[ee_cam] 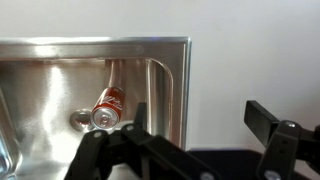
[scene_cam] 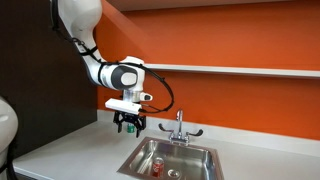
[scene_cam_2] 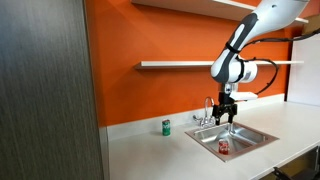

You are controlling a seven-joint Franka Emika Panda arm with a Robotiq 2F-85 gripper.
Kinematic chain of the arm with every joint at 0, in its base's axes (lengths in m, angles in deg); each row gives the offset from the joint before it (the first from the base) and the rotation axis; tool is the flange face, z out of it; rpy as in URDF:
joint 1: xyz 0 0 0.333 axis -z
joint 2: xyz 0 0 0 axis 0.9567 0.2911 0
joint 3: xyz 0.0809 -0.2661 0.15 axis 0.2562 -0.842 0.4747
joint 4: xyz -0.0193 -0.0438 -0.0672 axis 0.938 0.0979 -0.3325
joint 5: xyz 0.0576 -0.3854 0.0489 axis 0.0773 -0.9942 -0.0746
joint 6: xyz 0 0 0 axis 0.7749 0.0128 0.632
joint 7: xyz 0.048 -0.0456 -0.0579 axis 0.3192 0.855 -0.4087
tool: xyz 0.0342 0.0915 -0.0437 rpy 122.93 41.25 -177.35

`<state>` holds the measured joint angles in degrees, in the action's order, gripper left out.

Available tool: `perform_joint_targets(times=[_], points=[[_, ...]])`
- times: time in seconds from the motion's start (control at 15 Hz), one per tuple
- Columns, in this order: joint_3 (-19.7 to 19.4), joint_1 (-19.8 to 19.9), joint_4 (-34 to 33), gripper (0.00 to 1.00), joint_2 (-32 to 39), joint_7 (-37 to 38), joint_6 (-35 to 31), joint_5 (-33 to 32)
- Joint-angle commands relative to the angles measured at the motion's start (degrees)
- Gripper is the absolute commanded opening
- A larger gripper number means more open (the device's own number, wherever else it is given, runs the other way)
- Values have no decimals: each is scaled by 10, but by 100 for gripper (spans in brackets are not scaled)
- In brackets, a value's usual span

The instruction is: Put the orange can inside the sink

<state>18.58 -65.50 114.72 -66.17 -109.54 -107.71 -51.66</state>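
The orange can (ee_cam: pixel 108 105) stands upright on the bottom of the stainless-steel sink (ee_cam: pixel 176 60), next to the drain hole (ee_cam: pixel 80 118). It also shows inside the sink in both exterior views (scene_cam: pixel 160 166) (scene_cam_2: pixel 224 147). My gripper (ee_cam: pixel 197 118) is open and empty. It hangs well above the sink's edge (scene_cam: pixel 128 124) (scene_cam_2: pixel 228 115), near the chrome faucet (scene_cam: pixel 179 126). In the wrist view one finger is over the basin rim and the other over the white counter.
A green can (scene_cam_2: pixel 166 126) stands on the white counter (scene_cam_2: pixel 150 150) away from the sink. An orange wall with a white shelf (scene_cam_2: pixel 175 64) is behind. A dark panel (scene_cam_2: pixel 45 90) stands at the counter's end.
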Motion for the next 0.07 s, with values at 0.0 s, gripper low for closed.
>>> perform_joint_targets(times=[0.0], points=[[-12,-12,0,100,0,2,1,-2]])
